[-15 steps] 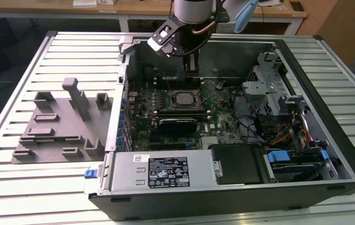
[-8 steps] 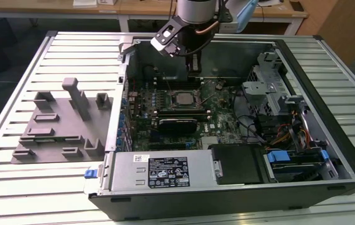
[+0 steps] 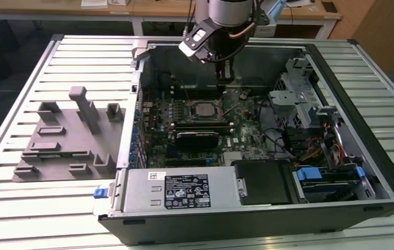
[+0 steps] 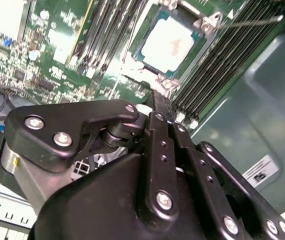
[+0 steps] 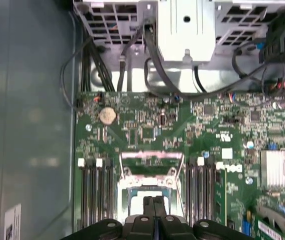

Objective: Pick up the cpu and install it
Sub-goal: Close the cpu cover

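while pincer (image 5: 154, 201) hangs closed, second wrist view bares seated cpu (image 4: 170, 42).

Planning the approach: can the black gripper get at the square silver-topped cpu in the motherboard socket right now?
Probably yes. The black gripper hangs close above the square silver-topped cpu, whose metal top lies bare with nothing over it. The gripper's fingers are shut, so they would have to open first.

You face ribbed silver table (image 3: 23, 219) carrying 2 items: open black computer case (image 3: 252, 225), lying on its side toward exterior view's right; grey moulded fixture plate (image 3: 51, 156) just beside it, exterior view's left.
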Controlling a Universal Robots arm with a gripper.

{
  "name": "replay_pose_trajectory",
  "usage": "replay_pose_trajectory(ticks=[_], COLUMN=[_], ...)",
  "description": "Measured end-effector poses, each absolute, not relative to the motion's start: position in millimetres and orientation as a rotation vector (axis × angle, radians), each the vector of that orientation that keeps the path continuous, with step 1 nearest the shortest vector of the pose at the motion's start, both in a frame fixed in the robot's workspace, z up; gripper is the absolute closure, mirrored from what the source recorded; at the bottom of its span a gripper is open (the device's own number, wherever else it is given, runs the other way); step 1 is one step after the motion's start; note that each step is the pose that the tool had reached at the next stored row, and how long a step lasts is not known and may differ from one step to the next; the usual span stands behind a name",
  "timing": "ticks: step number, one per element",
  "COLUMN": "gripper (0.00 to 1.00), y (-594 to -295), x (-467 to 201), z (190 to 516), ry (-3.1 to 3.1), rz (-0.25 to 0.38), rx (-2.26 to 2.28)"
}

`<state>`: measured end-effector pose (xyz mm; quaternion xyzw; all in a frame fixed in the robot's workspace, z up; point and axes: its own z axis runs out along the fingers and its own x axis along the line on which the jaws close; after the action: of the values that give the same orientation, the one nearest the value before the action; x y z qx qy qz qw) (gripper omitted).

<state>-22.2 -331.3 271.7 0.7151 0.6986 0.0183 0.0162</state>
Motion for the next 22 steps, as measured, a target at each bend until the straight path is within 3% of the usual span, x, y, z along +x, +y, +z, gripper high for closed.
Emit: replay_pose_trajectory(ticks=[22], gripper=[0.89], y=[-331.3], x=[37.1], z=[271.7], ry=[2.173], rz=[0.057], rx=[2.224])
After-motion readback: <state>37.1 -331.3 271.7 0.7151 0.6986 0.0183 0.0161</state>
